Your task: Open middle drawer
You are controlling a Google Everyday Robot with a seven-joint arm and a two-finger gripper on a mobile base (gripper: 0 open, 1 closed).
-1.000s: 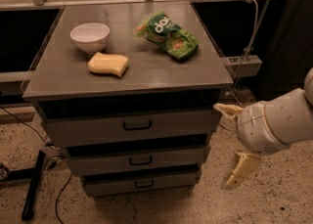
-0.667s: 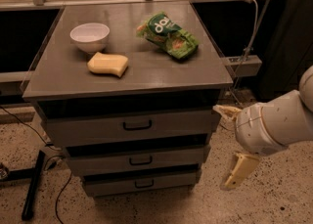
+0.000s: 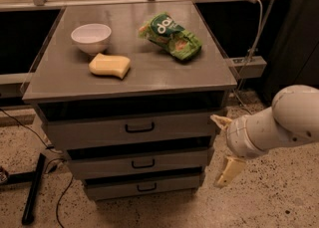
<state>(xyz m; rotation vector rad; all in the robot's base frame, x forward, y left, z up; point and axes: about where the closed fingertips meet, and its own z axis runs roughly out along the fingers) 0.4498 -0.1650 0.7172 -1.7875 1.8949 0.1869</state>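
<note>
The grey cabinet has three drawers stacked under its top. The middle drawer [image 3: 164,161] is the mid-sized grey front with a small black bar handle [image 3: 143,164], and it looks shut, like the drawers above and below it. My gripper [image 3: 225,146] is just off the cabinet's right side, level with the drawers. It is open and empty. One cream fingertip [image 3: 220,120] is by the top drawer's right end. The other fingertip [image 3: 228,173] hangs beside the middle drawer's right end.
On the cabinet top [image 3: 60,80] lie a white bowl [image 3: 91,37], a yellow sponge [image 3: 109,65] and a green chip bag [image 3: 171,36]. A black stand leg [image 3: 34,187] and cables lie on the speckled floor at left. A power strip [image 3: 247,64] hangs at right.
My gripper has shifted slightly left, closer to the cabinet's right side. The drawers and the objects on top have not moved.
</note>
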